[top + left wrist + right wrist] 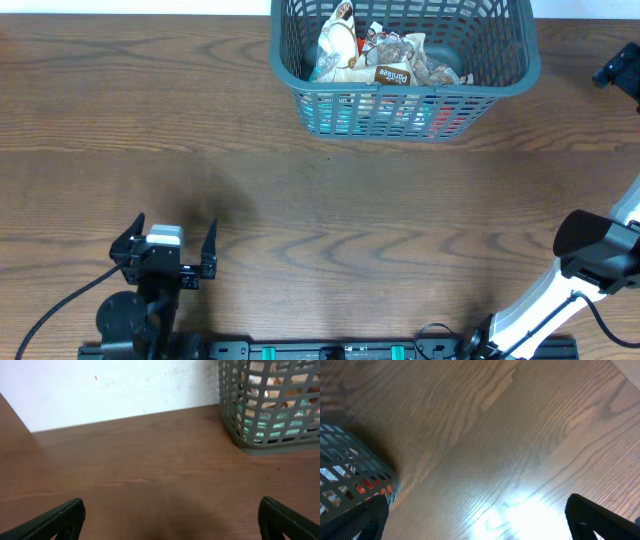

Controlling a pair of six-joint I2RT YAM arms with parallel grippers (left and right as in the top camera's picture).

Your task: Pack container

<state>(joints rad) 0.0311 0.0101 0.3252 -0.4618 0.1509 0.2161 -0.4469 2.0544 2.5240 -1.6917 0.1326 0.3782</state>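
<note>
The container (400, 112) is a dark grey-blue slotted basket at the back centre of the table. It holds several snack packets (375, 55), white and brown ones on top and teal and red ones showing through the front slots. It also shows in the left wrist view (270, 410) and in the right wrist view (350, 467). My left gripper (175, 224) is open and empty over bare wood at the front left, far from the basket; its fingers are spread wide in its wrist view (170, 520). My right gripper (620, 68) is at the far right edge, right of the basket, open and empty (475, 520).
The brown wood table (320, 200) runs between the basket and the arm bases. A white wall (110, 385) stands behind the table's far edge. The right arm (560, 290) rises from the front right corner. A light glare lies on the wood under the right gripper.
</note>
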